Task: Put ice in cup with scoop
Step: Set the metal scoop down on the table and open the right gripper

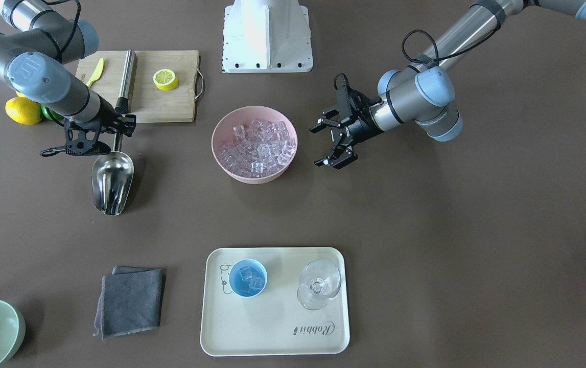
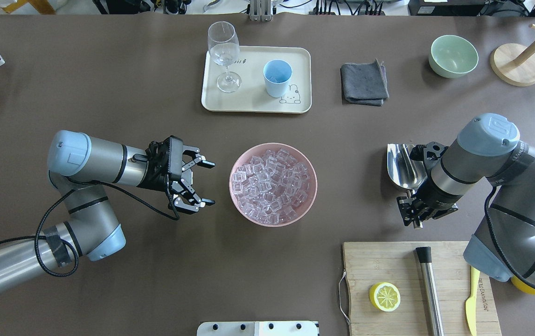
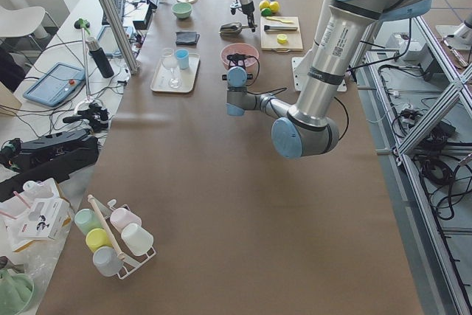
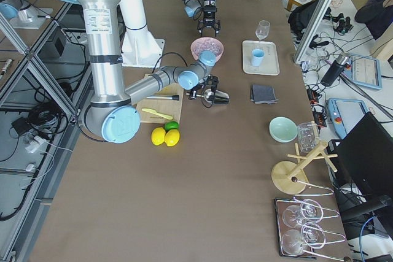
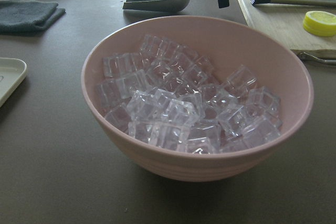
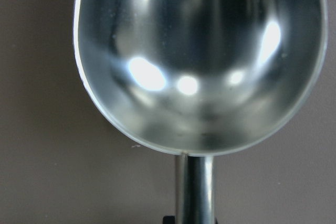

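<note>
The right gripper is clenched on the handle of the empty scoop, well to the right of the pink bowl of ice. The left gripper hangs released just left of the bowl. Beyond the bowl, the cup on a tray holds about 2 cubes.

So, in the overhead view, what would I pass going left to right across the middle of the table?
left gripper, open → pink bowl heaped with ice → scoop. The right gripper holding the scoop's handle overlaps it, so it is left out of the order.
</note>
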Controlling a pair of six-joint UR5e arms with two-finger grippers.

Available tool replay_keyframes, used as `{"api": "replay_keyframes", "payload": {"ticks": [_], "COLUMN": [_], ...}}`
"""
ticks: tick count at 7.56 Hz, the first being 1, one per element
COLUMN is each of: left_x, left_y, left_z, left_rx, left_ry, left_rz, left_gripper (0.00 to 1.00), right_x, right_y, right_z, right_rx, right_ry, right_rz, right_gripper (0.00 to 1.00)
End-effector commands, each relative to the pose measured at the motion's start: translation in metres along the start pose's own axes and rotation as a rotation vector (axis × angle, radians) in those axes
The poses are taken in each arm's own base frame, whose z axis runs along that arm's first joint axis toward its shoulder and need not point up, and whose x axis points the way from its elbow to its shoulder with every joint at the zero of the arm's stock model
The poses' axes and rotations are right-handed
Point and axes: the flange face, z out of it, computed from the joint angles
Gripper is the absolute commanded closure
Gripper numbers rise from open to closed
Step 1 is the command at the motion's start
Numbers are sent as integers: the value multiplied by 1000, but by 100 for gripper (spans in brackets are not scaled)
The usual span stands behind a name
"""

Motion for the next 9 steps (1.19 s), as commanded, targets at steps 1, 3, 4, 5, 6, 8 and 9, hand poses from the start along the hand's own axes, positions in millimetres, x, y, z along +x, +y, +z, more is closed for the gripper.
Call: {"api": "replay_keyframes", "payload": {"ticks": [1,3,4,5,6,8,9], "left_x": [-1,-3,-4,-5,-5,-16,-24], "left_y": [0,0,0,0,0,3,5], "left_z": [-1,-3,-3,-4,-3,-12,-17], "left_rx": [0,0,0,0,-2,-17,-28], "left_ry": [-2,-7,-8,-8,-10,-34,-47], "left_rz": [-2,-3,-3,-3,-4,-13,-21], "left_gripper": [2,2,2,2,2,2,2], "right_x": [-9,-10,-12,-12,-11,-12,-6], "right_y": [-5,-2,0,0,2,4,0], "right_z": [1,0,-2,-3,-6,-45,-68], "right_rx": [-7,-31,-37,-37,-40,-9,19], "right_ry": [-4,-17,-25,-27,-26,-15,-17], "right_rz": [-9,-8,-9,-9,-3,15,1], "right_gripper": [1,0,0,0,0,0,0]}}
